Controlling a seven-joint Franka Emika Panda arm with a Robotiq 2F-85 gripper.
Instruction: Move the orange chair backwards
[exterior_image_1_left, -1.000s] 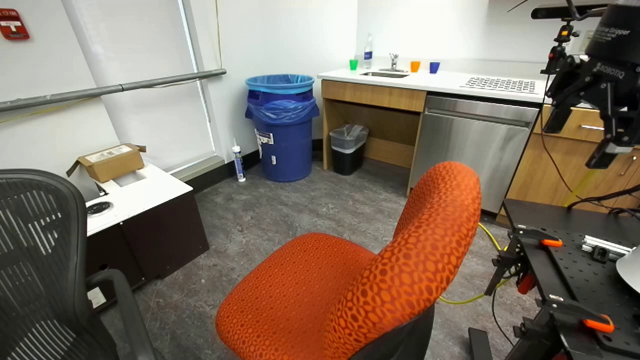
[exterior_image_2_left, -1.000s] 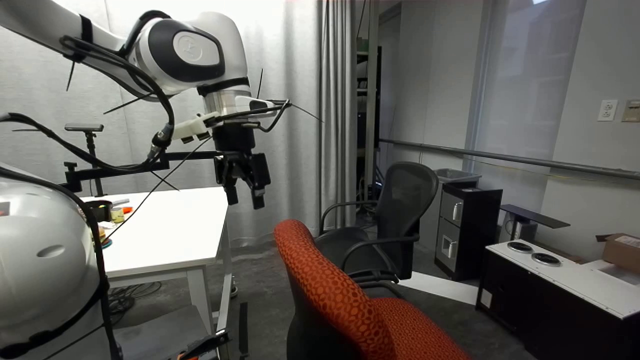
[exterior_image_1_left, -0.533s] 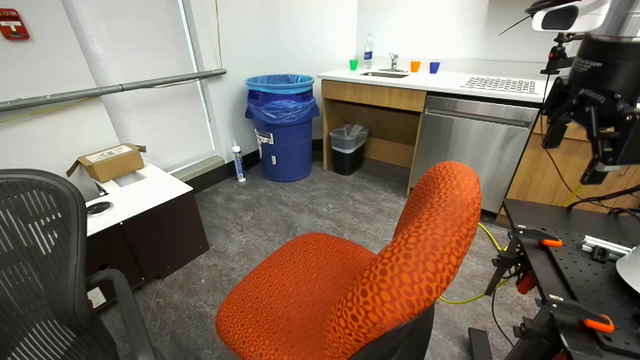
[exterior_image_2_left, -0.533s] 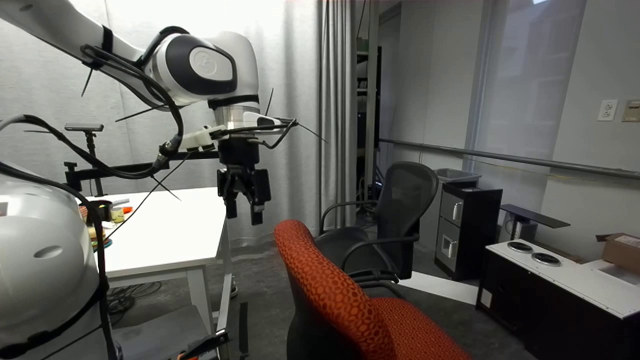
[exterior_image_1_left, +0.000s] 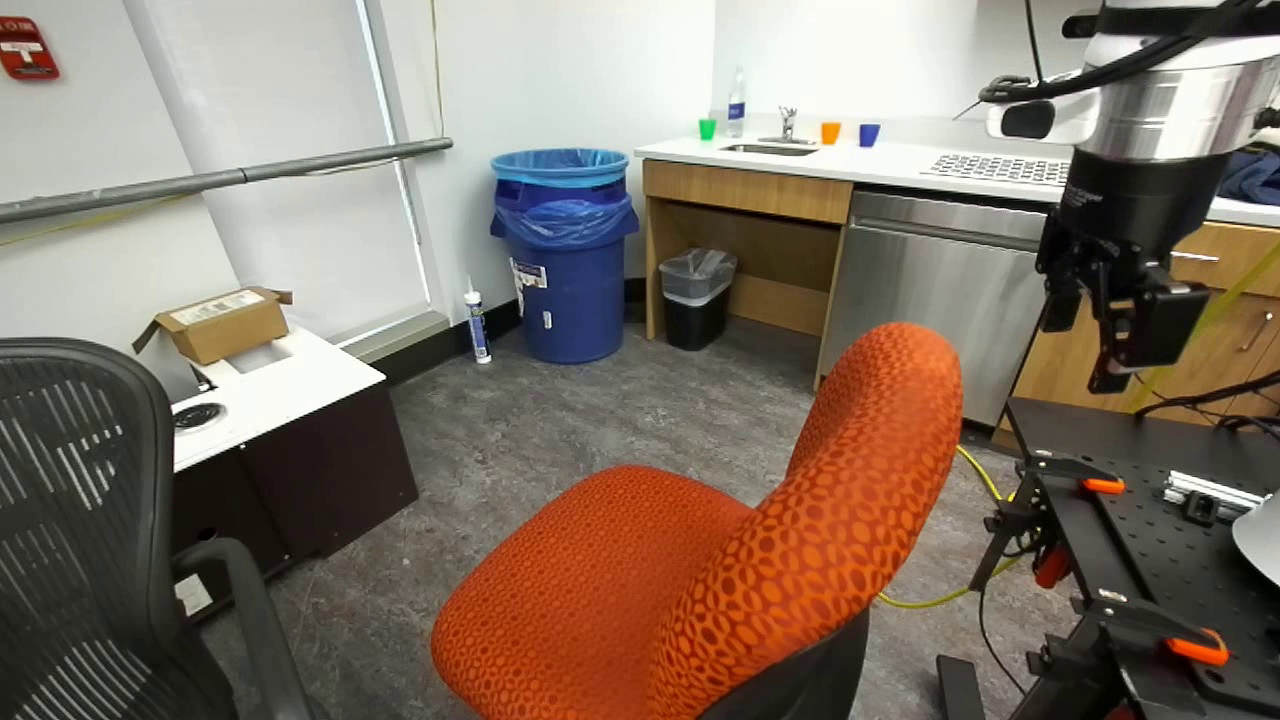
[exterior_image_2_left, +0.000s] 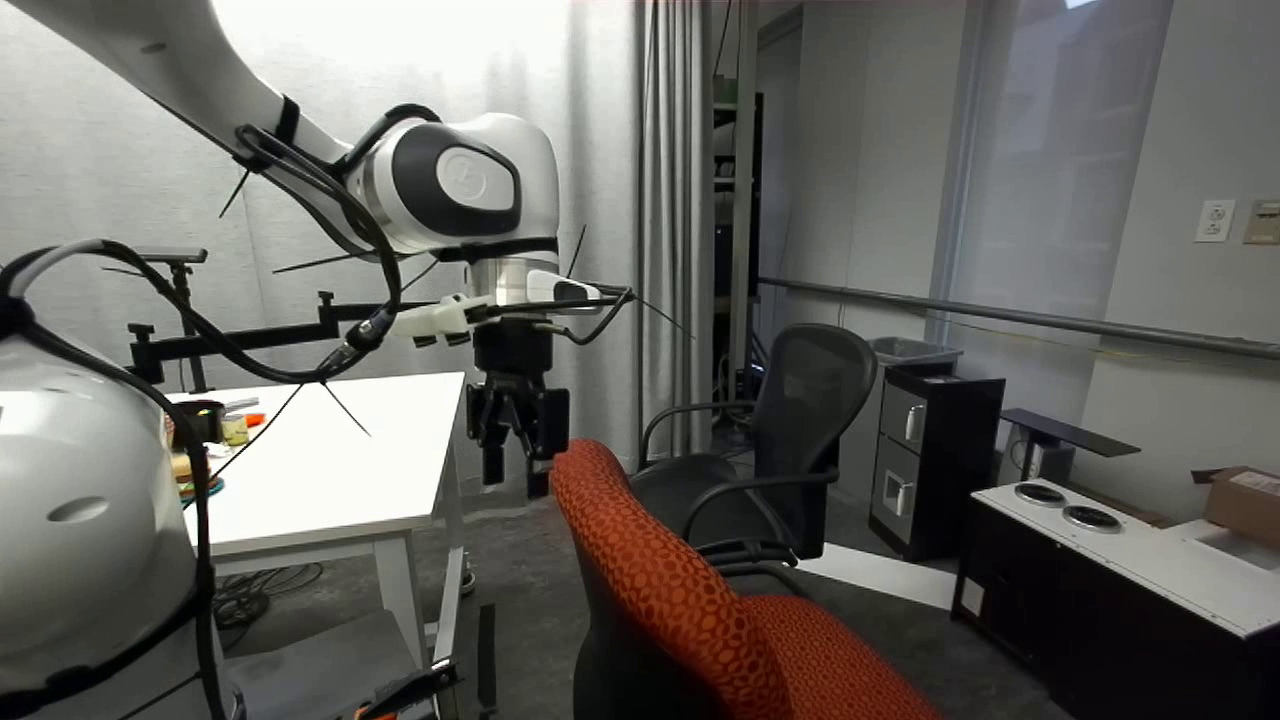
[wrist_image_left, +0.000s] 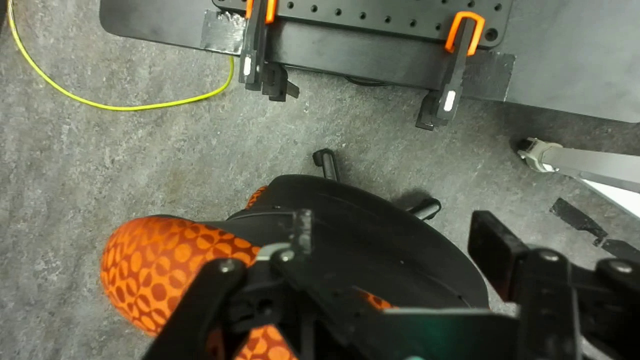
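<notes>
The orange chair shows in both exterior views, its tall backrest (exterior_image_1_left: 830, 500) toward the robot's stand; the backrest (exterior_image_2_left: 660, 580) is at the bottom centre. My gripper (exterior_image_1_left: 1090, 345) points down, apart from the backrest's right side in one exterior view. In the other exterior view my gripper (exterior_image_2_left: 515, 478) hangs just left of the backrest's top, one finger close to its edge; I cannot tell if they touch. In the wrist view the orange fabric (wrist_image_left: 155, 270) and black back shell (wrist_image_left: 370, 235) lie below my gripper (wrist_image_left: 395, 242), whose fingers are wide apart with nothing held.
A black mesh chair (exterior_image_2_left: 815, 400) stands beyond the orange chair. The robot's black stand (exterior_image_1_left: 1060, 430) has clamps (wrist_image_left: 455, 70) on its edge. A white table (exterior_image_2_left: 350, 470) is beside the arm. A yellow cable (wrist_image_left: 125, 108) lies on the floor.
My arm and gripper have come down and moved toward the top of the orange chair's backrest. The gripper has stayed open. The orange chair has not moved.
</notes>
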